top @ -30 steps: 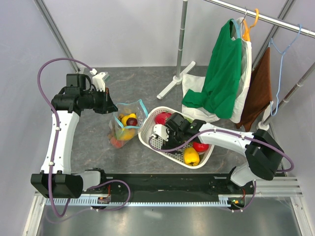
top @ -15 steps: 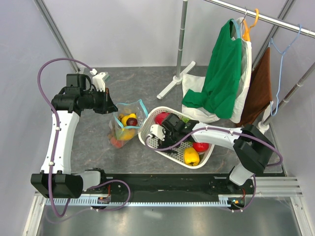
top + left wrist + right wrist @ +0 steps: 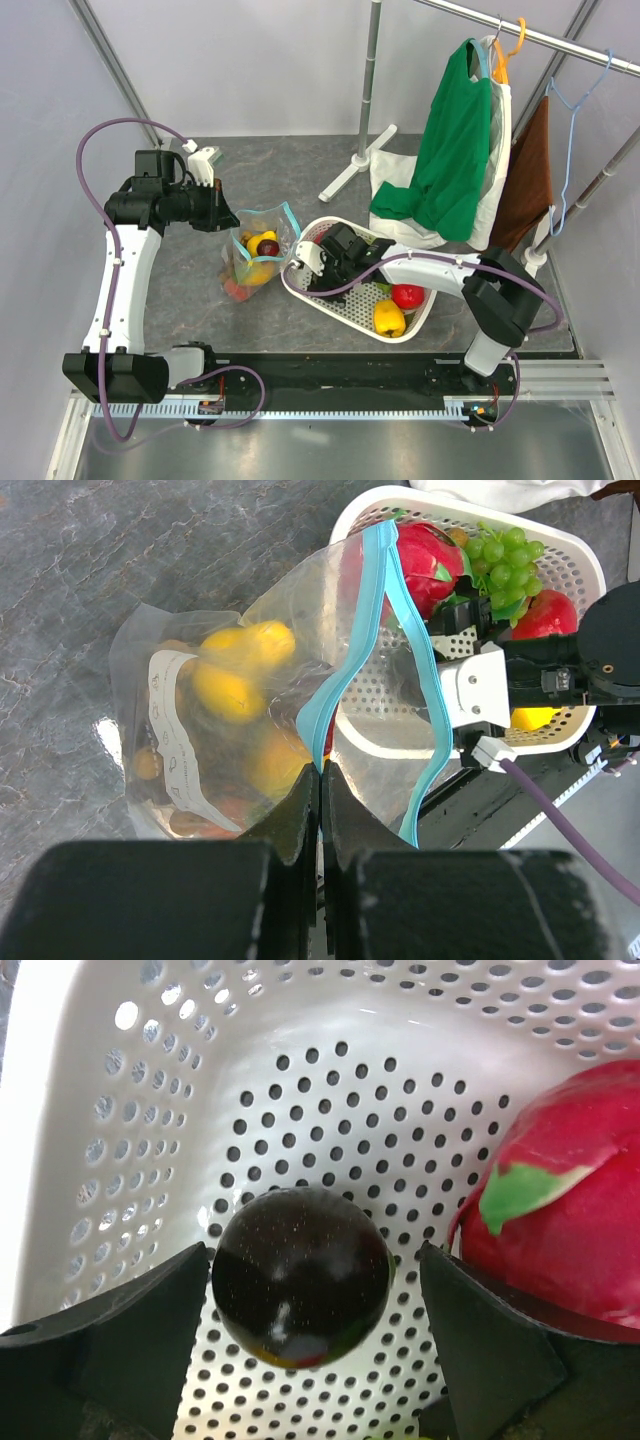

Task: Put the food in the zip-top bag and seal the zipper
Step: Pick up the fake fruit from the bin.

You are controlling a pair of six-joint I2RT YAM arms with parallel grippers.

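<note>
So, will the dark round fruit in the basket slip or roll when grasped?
Likely rolls easily: the dark fruit looks like a ball. Its glossy skin may slip between the open right end effector fingers.

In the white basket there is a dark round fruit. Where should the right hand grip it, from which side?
Grip the dark round fruit across its widest middle, coming straight down from above. It is a smooth ball, so an off-centre pinch would likely slip. The open right hand has one finger on each side.
</note>
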